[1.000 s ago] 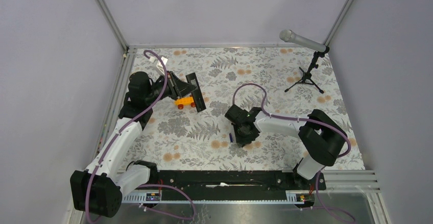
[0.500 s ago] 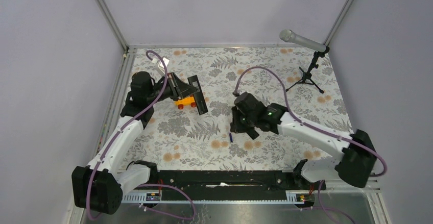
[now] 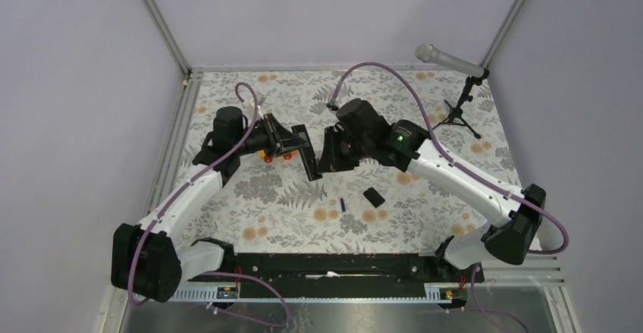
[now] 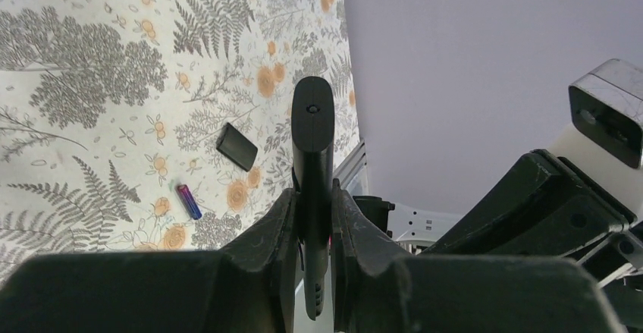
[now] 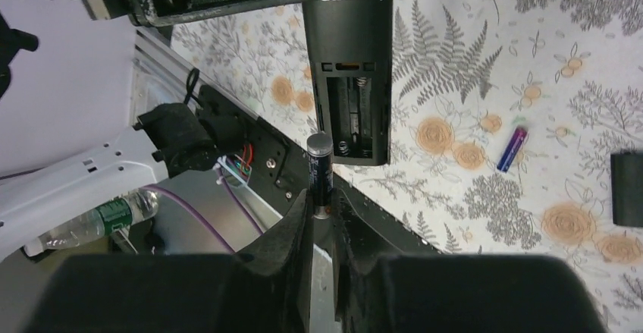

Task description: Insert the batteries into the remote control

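Moved: my right pincer [image 5: 321, 200] has swung up from mid-table to meet my left pincer [image 4: 313, 200], uncovering the black cover [image 3: 372, 196].
Left pincer: pinching the remote control [image 4: 312, 132], held off the table [image 3: 425, 105].
Right pincer: pressed onto the darker battery [image 5: 319, 168], just beside the remote control's open end.
Spare: purplish-blue battery [image 3: 342, 204] lies on the table, near the black cover.

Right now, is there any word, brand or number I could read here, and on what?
Nothing is legible.
The water bottle has a green label, too blurred.
The dark battery and purple battery: any print too small.
The remote control: no print shows.
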Robot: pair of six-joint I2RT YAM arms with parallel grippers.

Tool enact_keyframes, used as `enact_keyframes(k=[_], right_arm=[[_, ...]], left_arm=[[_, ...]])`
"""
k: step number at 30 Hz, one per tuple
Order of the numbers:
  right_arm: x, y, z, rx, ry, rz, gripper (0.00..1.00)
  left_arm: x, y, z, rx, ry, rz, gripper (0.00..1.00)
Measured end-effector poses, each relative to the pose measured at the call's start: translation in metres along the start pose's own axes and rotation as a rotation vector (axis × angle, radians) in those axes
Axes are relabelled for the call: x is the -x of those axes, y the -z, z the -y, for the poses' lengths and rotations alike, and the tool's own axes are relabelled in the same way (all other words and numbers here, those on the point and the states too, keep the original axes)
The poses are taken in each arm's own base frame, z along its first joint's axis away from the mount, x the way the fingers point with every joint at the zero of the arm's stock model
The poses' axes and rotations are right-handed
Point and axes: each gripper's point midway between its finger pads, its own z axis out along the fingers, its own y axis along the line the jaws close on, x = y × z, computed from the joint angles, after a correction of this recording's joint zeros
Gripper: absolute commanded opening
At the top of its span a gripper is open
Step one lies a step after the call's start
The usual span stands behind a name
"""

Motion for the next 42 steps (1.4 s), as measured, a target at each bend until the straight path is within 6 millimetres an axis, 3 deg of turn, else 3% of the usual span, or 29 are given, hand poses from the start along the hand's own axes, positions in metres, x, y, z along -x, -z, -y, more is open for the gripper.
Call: enact_keyframes(k=[6, 16, 28, 37, 42], right_arm=[[-0.018, -0.008, 0.013, -0.071, -0.022, -0.112, 0.14], [-0.036, -0.019, 0.028, -0.147, -0.038, -0.219, 0.15], [-0.044, -0.029, 0.038, -0.185, -0.034, -0.268, 0.18], [-0.044, -0.031, 0.040, -0.206, -0.020, -0.287, 0.21], [-0.045, -0.032, 0.041, -0.214, -0.021, -0.298, 0.27]], left_arm=[[-0.016, -0.013, -0.007, 0.041, 0.044, -0.045, 0.00], [-0.021, -0.019, -0.020, 0.081, 0.103, -0.057, 0.00], [-0.032, -0.024, -0.024, 0.085, 0.138, -0.083, 0.00], [-0.029, -0.026, -0.021, 0.069, 0.113, -0.072, 0.00], [-0.032, -0.027, -0.021, 0.064, 0.108, -0.075, 0.00]])
